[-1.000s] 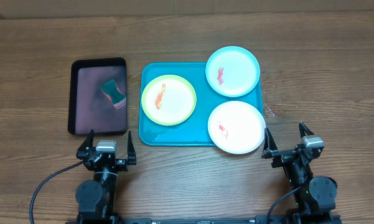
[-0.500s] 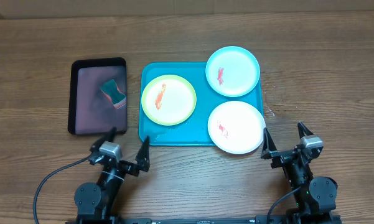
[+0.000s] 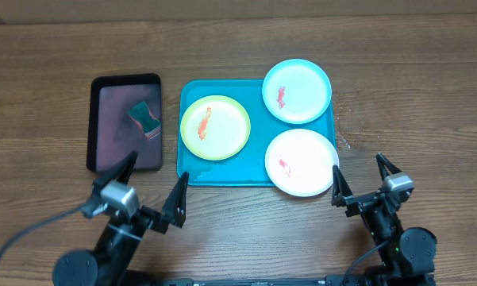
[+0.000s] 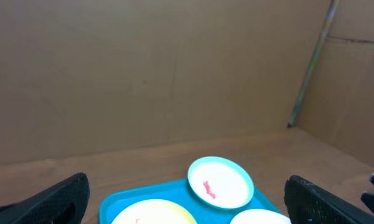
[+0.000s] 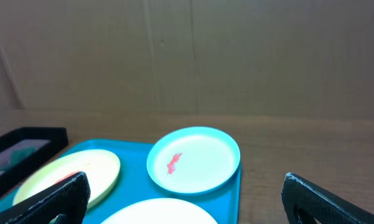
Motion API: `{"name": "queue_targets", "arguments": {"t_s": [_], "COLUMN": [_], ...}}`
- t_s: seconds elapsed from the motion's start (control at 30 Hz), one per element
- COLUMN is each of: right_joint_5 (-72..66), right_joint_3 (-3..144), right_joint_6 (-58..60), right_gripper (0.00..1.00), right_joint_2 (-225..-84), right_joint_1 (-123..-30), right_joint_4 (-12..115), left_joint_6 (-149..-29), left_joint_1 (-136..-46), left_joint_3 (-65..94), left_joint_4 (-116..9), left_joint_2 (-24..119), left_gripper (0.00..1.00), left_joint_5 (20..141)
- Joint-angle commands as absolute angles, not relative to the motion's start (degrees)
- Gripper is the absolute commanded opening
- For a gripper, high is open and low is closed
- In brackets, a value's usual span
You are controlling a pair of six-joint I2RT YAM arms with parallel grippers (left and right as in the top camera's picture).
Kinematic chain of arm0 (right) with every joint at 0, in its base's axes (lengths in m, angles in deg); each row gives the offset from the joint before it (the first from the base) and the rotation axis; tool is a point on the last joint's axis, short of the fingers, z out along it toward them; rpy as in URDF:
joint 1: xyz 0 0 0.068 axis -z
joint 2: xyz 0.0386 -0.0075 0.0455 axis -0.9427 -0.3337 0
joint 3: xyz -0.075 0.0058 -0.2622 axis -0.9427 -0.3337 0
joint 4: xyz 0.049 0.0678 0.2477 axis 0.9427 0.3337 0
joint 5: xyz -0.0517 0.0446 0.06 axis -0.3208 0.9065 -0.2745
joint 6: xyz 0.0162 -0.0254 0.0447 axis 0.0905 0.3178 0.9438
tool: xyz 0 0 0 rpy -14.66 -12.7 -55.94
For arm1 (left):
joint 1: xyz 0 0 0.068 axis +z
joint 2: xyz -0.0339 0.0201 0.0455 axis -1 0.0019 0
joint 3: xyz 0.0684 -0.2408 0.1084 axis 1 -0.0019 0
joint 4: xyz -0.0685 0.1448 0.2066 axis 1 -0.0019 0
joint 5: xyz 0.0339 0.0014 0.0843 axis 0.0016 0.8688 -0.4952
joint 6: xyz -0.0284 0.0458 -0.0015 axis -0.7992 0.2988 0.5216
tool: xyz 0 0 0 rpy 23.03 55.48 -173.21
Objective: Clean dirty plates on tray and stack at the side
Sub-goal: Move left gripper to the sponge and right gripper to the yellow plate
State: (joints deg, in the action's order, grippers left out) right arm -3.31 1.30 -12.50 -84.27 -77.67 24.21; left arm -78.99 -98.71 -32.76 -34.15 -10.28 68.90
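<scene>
Resting on the tray [image 3: 254, 165], three plates [image 3: 297, 90] each carry red-orange smears [image 3: 281, 96].

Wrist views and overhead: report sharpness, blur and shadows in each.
Overhead: even, soft light with faint shadows; the left gripper looks slightly soft beside the crisp turquoise tray. Left wrist: the light blue plate is sharp, the dark fingers at the bottom corners softer. Right wrist: likewise, plate clear, fingers soft-edged.

Wooden table [image 3: 238, 48], brown cardboard walls [image 4: 143, 68].
</scene>
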Motion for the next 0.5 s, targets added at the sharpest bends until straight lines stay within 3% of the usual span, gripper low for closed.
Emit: {"name": "queue_targets", "arguments": {"t_s": [0.0, 0.2, 0.37, 0.47], "right_joint_5": [-2.35, -2.30, -0.73, 0.67], "right_joint_3": [7.02, 17.12, 30.65, 41.95], "right_joint_6": [-12.28, -12.34, -12.39, -12.41], "right_gripper": [1.00, 1.00, 1.00, 1.00], "right_joint_2": [-85.67, -96.14, -111.77, -124.12], "right_joint_1": [-77.54, -77.54, -77.54, -77.54], "right_joint_4": [25.42, 29.85, 36.67, 44.74], "left_joint_6": [-77.22, -70.91, -60.44, -58.36], "left_joint_1": [-102.58, -117.77, -137.90, -143.04], "left_joint_3": [-26.25, -13.00, -0.65, 7.78], "left_joint_4": [-34.68, -34.85, -35.33, -38.30], "left_joint_2": [-1.40, 17.11, 36.59, 49.26], "left_gripper": [1.00, 1.00, 1.00, 1.00], "left_joint_5": [64.61, 49.07, 12.96, 1.47]}}
